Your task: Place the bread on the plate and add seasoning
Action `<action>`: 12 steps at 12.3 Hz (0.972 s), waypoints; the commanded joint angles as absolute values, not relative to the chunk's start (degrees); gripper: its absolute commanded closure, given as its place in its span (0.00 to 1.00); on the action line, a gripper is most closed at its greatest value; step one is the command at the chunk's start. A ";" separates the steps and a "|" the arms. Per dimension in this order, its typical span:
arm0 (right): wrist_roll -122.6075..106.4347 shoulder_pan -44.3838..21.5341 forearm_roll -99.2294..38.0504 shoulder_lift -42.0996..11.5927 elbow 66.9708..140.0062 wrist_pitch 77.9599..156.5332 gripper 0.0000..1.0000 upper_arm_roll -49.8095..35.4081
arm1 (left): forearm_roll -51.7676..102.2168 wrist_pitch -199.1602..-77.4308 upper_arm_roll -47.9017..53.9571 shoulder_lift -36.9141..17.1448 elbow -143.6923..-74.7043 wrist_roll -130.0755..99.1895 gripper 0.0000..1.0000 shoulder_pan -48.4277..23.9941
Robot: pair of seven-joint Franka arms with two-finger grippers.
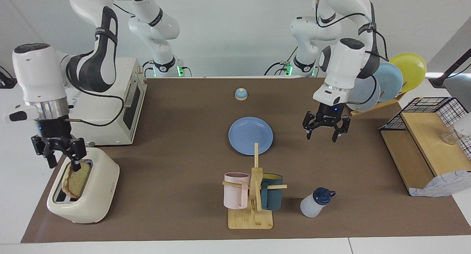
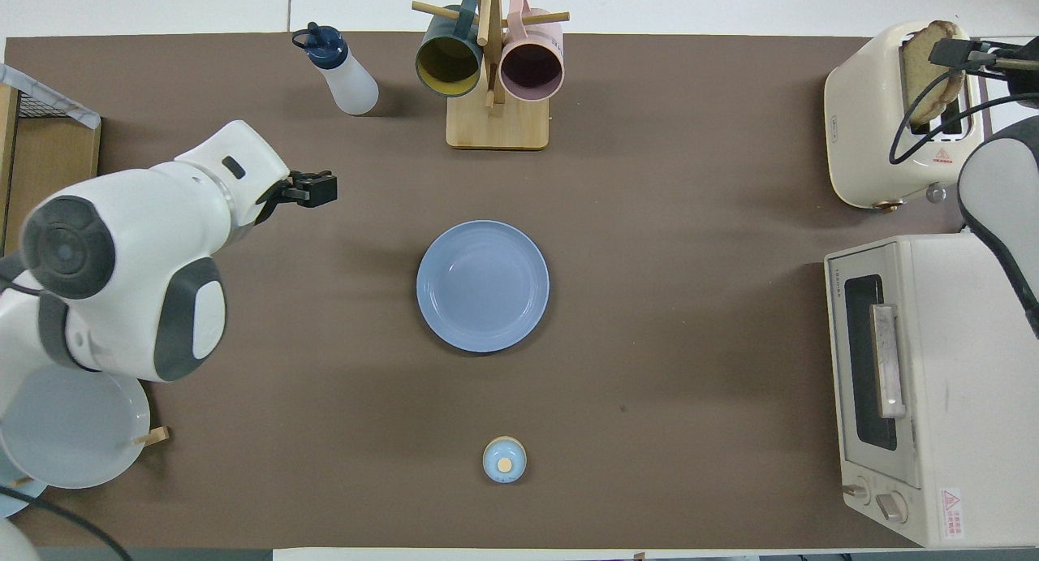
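We see square tan speckled bread slice [image 1: 76, 179] upright in slot of cream toaster [image 1: 96, 195], at right arm's end of tabletop. Right tool [image 1: 62, 163] fingers apart, straddling slice top; grip not confirmed. Left tool [image 1: 323, 133] fingers apart, above bare tabletop beside round medium-blue plastic plate [image 1: 250, 135]. Translucent whitish seasoning bottle with navy cap [image 1: 315, 202] stands farther from robots than plate.

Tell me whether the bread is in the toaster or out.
In: the bread stands in a slot of the toaster, top half sticking out.
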State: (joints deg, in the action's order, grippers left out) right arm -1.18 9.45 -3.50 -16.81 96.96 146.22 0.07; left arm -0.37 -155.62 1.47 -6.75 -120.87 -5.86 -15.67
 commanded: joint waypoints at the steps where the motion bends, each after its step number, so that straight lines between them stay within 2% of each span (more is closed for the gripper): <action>1: -3.15 9.40 -4.57 -17.14 97.81 147.30 0.35 -0.18 | -1.76 -164.07 0.35 -12.90 -119.80 -7.47 0.00 -16.52; 2: -4.12 9.40 -4.57 -17.05 97.91 147.13 0.52 -0.18 | -1.84 -166.53 0.26 -14.66 -119.45 -7.47 0.00 -16.52; 4: -5.62 9.49 -4.40 -16.88 98.00 146.17 0.96 -0.18 | -1.67 -172.51 -0.79 -19.66 -117.61 -7.47 0.00 -17.83; 5: -7.63 9.84 -4.13 -16.79 97.65 145.47 1.00 -0.18 | -1.50 -173.83 -4.36 -22.38 -115.68 -7.64 0.00 -21.06; 8: -11.25 10.37 -3.78 -16.79 95.73 141.26 1.00 -0.09 | -1.58 -174.29 -20.00 -30.13 -107.34 -17.97 0.00 -35.21; 11: -15.90 9.24 -2.12 -16.53 84.51 126.97 1.00 -0.35 | -1.41 -174.46 -21.09 -33.56 -104.25 -20.39 0.00 -36.47; 12: -16.08 8.97 -1.24 -14.44 82.38 119.69 1.00 -0.70 | -1.41 -174.46 -21.18 -34.97 -102.93 -20.74 0.00 -36.47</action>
